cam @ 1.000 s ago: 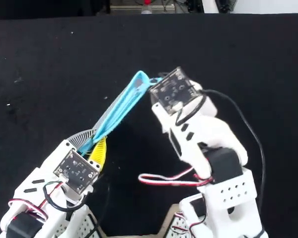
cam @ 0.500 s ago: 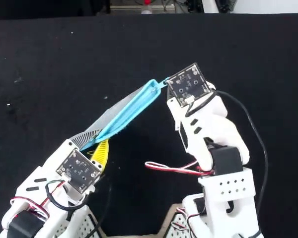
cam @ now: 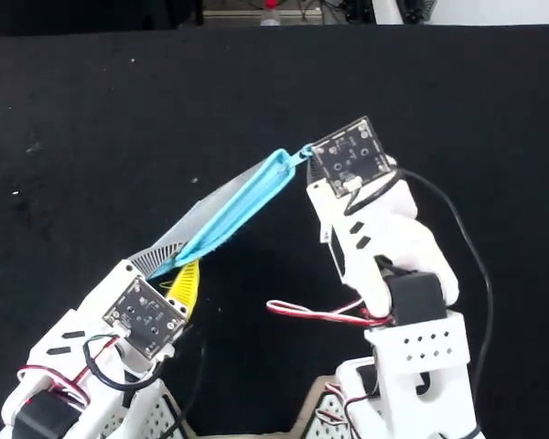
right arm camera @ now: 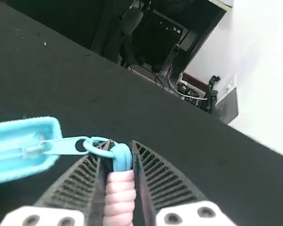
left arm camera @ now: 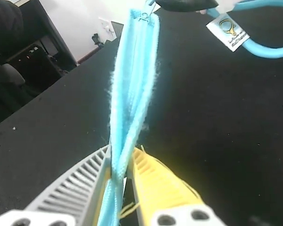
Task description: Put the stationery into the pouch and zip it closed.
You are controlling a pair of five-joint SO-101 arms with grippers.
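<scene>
Since a second ago the right arm has swung outward, drawing the light-blue fuzzy fabric pouch (cam: pixel 242 201) into a tauter, lower-slanting strip over the matte black table (cam: pixel 91 110). Nearest, the left gripper (left arm camera: pixel 122 151), with one ribbed grey finger (left arm camera: pixel 80 181) and one ribbed yellow finger (left arm camera: pixel 160 183), is clamped on the pouch's frayed near end. At the far end, the slim blue zip pull (right arm camera: pixel 61 145) leads to a blue cord loop (right arm camera: pixel 121 157) and a pink coiled cord (right arm camera: pixel 119 188). The right gripper (right arm camera: pixel 121 143) pinches both between black ribbed fingers (right arm camera: pixel 153 181).
</scene>
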